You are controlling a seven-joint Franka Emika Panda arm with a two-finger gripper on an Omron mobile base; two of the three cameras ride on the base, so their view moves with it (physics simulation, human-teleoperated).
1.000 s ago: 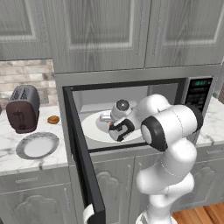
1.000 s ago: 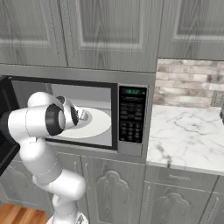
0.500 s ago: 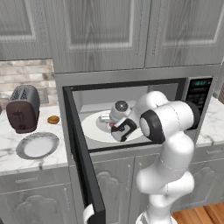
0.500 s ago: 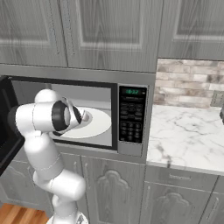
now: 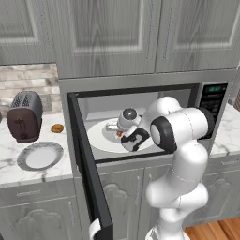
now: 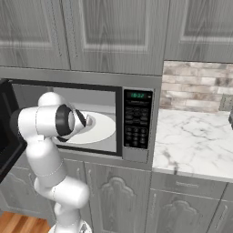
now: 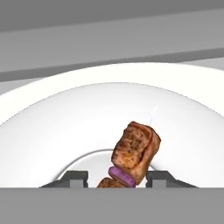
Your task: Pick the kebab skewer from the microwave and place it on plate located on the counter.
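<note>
With the arm reached in through the open door of the microwave (image 5: 140,93), the step in hand looks like the pick itself: the gripper (image 7: 116,178) sits low over the white turntable (image 7: 52,127), and the kebab skewer (image 7: 134,151) stands between its two fingers (image 7: 75,177), a browned meat chunk above a purple slice, its thin stick tip pointing up. The fingers flank the skewer closely, but their pads are cut off at the bottom of the hand view, so I cannot tell whether they are pressing on it or just bracketing it; the skewer's foot is also hidden there.

If the hold is secure, the next move calls for a small lift off the turntable, then a withdrawal through the door opening without clipping its frame. After that comes a swing left to the plate (image 5: 40,156), which lies on the table (image 5: 14,161) in front of the dark-red toaster (image 5: 24,116), close beside the microwave.
</note>
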